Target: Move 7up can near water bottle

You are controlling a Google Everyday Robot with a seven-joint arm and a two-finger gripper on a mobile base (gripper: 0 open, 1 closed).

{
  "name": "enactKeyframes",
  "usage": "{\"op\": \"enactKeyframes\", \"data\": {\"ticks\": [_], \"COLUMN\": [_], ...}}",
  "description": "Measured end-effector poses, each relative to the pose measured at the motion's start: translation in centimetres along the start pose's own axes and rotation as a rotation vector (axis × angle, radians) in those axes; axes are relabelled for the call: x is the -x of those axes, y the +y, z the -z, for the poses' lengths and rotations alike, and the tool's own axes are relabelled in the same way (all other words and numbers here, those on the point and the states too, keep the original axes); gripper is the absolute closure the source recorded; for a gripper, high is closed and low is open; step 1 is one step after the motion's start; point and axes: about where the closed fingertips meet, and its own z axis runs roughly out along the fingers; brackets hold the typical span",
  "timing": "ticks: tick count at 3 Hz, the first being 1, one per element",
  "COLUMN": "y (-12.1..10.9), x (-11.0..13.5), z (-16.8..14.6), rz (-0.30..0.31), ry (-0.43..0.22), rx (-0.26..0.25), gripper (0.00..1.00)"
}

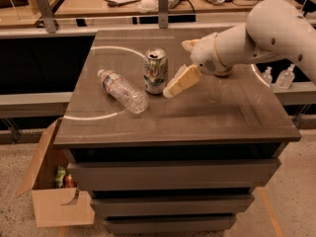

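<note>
Handling is considered first. The can is thin aluminium, so it is judged light and easily dented, and only a moderate squeeze is called for. Its printed wall is smooth and may slip under a loose hold. A hold from the side, across the middle of the body, below the top rim and above the base, is judged safest. Whether it is full or empty cannot be told.

The can is seen standing upright on the counter, a little left of the middle and about midway between the back edge and the front edge. The bottle lies on its side just to the left of it, with the cap pointed toward the back-left corner and the base end close by the foot of the can. Whether the two touch cannot be told.

The gripper is held just to the right of the can, with its two fingers spread apart and nothing between them. The lower finger is angled down toward the counter beside the can and appears clear of it. With the can set so close to the bottle, the task is judged as good as done.
</note>
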Motion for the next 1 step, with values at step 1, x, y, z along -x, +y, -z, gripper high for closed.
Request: {"op": "enactKeyframes", "data": {"ticks": [1], "y": [0.0], "x": [0.0], "z": [0.0], "rz": [0.0], "ry": [0.0], "rx": [0.0], "gripper": [0.0]}}
